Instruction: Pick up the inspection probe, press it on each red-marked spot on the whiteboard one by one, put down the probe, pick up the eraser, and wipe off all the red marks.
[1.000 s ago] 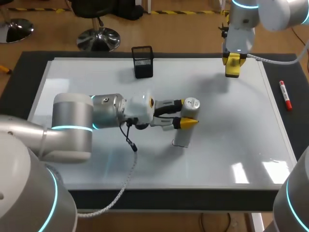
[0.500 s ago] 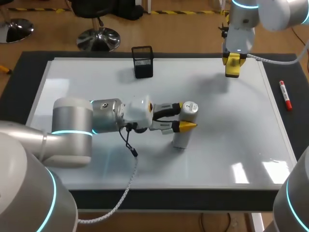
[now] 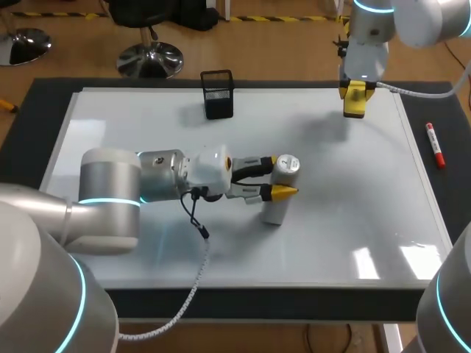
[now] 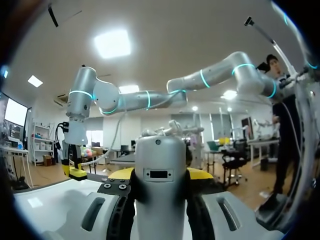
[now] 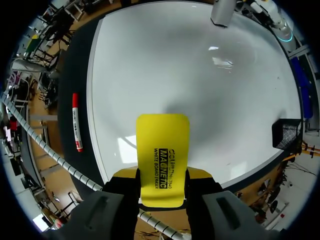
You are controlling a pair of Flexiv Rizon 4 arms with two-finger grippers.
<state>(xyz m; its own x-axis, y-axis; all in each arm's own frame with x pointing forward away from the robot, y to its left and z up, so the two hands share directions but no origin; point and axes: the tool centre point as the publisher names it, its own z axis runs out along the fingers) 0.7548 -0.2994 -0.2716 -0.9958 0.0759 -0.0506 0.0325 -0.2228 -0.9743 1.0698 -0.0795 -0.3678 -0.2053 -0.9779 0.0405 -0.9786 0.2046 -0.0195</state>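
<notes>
The left gripper [image 3: 282,176] is pinched on the inspection probe [image 3: 275,209], one yellow-tipped finger on each side of its upper body. The left wrist view shows the same grip: the left gripper [image 4: 160,176] has its fingers against both flanks of the grey cylinder of the inspection probe [image 4: 160,195]. The probe stands upright, its long axis near vertical. Its capped end points up, and its lower end is down on the whiteboard [image 3: 147,132], a little right of the board's middle. The left arm lies nearly level over the board, coming in from the left side.

The right gripper [image 3: 355,90] hangs over the far right edge of the whiteboard and clamps the yellow eraser [image 3: 354,103]. In its own wrist view, the right gripper [image 5: 162,181] presses on the two long sides of the eraser [image 5: 162,152]. The eraser's long axis runs out along the fingers, and its free end points down at the board.

A black mesh pen holder [image 3: 217,93] stands near the far edge of the board. A red marker [image 3: 435,145] lies on the dark mat [image 3: 44,88] just off the board's right edge.
</notes>
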